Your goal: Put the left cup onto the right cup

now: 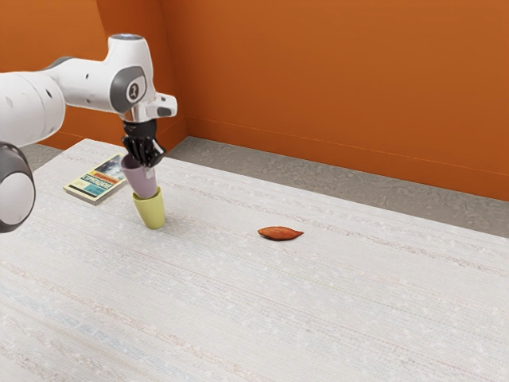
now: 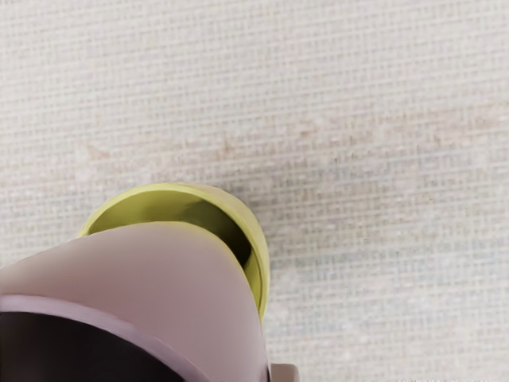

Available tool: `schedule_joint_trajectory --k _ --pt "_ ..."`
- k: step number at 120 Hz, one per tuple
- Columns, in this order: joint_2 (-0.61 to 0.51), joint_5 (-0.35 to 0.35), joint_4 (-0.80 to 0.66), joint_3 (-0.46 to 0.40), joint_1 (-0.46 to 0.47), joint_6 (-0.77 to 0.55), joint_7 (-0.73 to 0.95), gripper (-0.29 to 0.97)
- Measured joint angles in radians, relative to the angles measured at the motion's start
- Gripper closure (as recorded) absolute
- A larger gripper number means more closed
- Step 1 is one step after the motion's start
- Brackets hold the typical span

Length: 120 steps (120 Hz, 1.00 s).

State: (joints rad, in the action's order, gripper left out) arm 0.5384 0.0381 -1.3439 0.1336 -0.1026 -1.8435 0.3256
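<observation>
The gripper [image 1: 144, 156] was clamped on the rim of the purple cup [image 1: 141, 180], which leaned with its base already inside the yellow cup [image 1: 151, 210] on the counter [image 1: 334, 302] (probably tilted because the grasp was on one wall only).

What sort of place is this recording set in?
Probably a simulated indoor room with a work table: plain orange walls, a grey floor, and a pale table holding a book and a purple cup tilted into a yellow cup.
</observation>
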Motion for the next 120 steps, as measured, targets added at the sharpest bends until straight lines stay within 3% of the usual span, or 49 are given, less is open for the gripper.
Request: schedule_joint_trajectory --k 23,46,66,88,120 --pt "0.010 0.000 -0.012 0.000 0.000 -0.002 -0.004 0.78" --pt "0.010 -0.004 -0.029 0.001 -0.002 -0.001 -0.005 0.37" --pt "-0.020 -0.002 -0.027 0.001 0.004 -0.001 -0.006 0.17" --pt "-0.142 0.002 -0.108 0.002 0.032 0.005 -0.006 0.07" --pt "-0.458 0.015 -0.269 0.009 0.056 0.126 -0.024 0.02"
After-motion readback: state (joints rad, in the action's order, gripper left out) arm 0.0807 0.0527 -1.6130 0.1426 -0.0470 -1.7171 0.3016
